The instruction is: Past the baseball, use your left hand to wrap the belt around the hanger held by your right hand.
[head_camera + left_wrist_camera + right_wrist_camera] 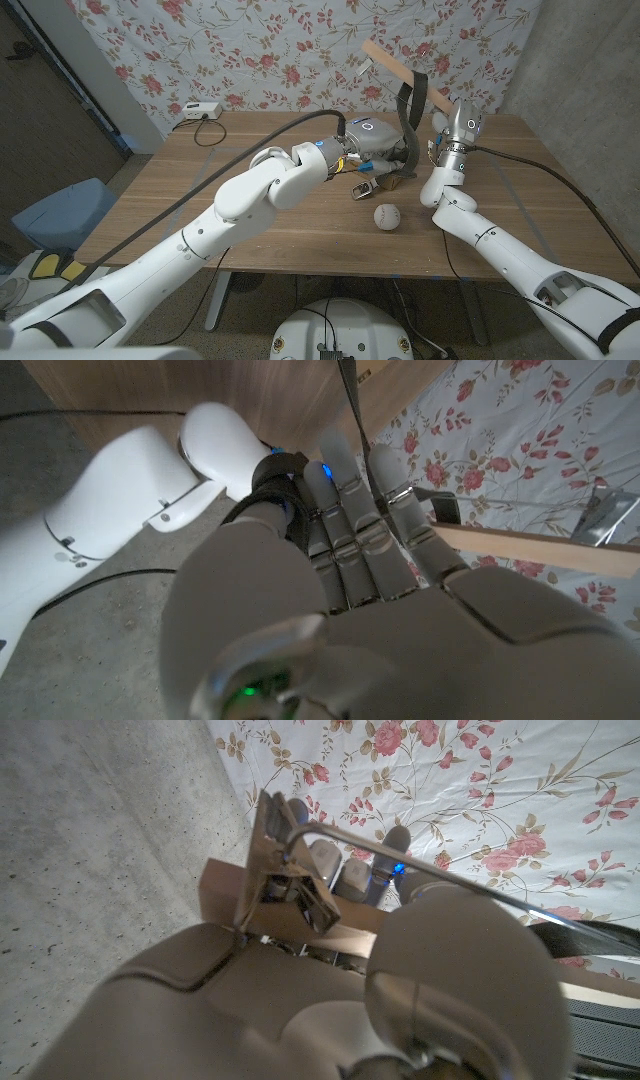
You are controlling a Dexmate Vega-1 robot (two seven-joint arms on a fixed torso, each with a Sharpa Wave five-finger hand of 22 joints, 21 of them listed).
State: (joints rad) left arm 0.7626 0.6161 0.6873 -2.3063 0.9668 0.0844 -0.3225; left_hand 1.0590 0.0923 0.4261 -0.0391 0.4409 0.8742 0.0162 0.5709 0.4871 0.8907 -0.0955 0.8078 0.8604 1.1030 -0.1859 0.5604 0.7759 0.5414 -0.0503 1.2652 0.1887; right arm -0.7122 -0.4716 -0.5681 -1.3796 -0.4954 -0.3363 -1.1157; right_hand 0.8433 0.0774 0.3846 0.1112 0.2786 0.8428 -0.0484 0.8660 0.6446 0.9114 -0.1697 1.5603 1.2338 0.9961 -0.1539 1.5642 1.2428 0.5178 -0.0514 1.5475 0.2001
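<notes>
Two hands raised, right hand (447, 128) gripping hanger (398, 68) (clip visible at wrist), left hand (375, 150) on draped belt (410, 125), grip unclear

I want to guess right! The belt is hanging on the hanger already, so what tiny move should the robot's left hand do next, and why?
Probably lift the loose end up and over the bar once more. The belt only drapes over the wooden hanger that the right hand holds up, and the left hand is raised at its lower end, behind the baseball.

Belt (408, 130) over hanger (400, 68), behind baseball (387, 216)
</notes>
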